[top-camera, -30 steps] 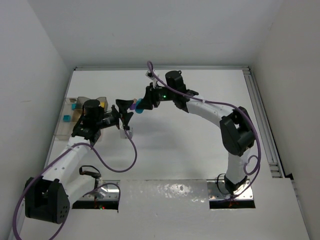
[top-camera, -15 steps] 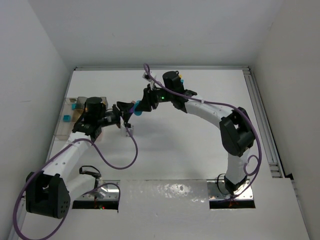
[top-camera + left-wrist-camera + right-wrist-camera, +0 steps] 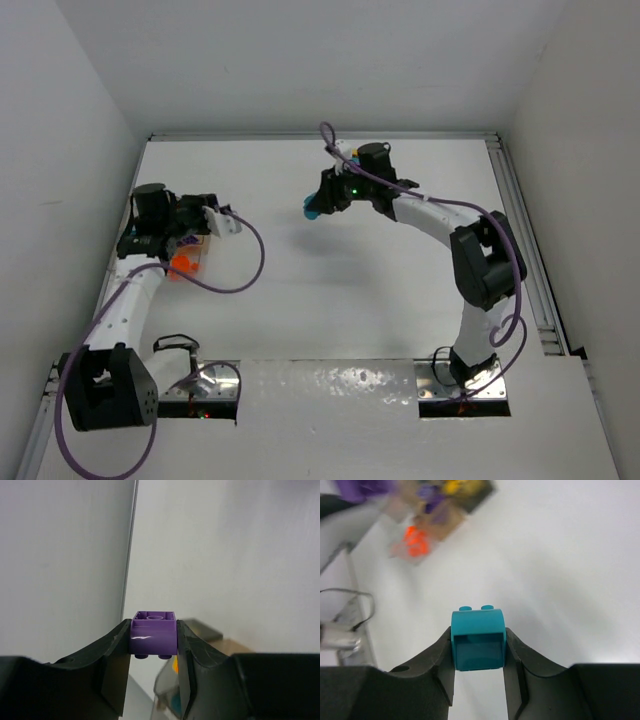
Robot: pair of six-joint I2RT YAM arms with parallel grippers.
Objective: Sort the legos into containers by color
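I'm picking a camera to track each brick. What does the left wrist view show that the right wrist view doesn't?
Only the left wrist view: a clear view of the purple brick clamped in the left gripper, with a wall behind it. Only the right wrist view: a teal brick clamped in the right gripper. Both: the tray, blurred in each.

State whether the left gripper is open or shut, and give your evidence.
Shut: the left gripper clamps a purple brick, its fingers against both sides.
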